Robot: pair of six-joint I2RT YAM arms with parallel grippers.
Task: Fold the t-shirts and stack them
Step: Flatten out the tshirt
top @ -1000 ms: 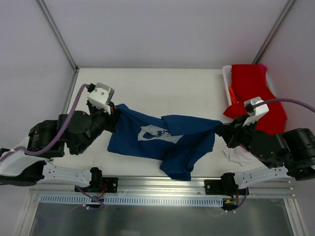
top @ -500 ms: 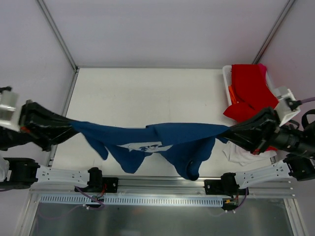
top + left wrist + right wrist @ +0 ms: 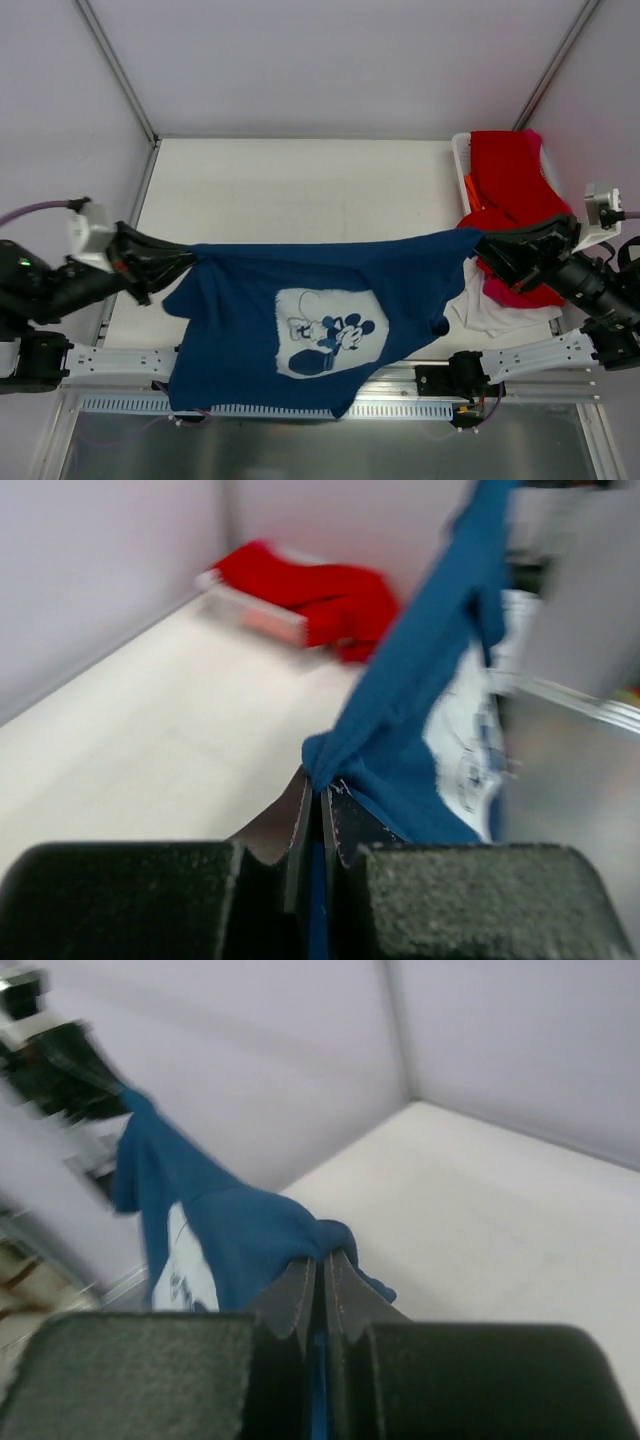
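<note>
The left hand [image 3: 190,260] and right hand [image 3: 480,243] each pinch the navy t-shirt [image 3: 300,300]; even tension should lay it flat on the surface [image 3: 300,190].

navy t-shirt [image 3: 250,290] stretched across near edge bars front; table [image 3: 300,190] behind open; basket [image 3: 460,160] at far right.

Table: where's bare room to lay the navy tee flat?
Free: the back-and-middle stretch of the table, between the far edge, the left edge and the basket. The navy tee, stretched between left gripper and right gripper, hides the near strip. Crowded: right side, with the red tee and the white tee.
</note>
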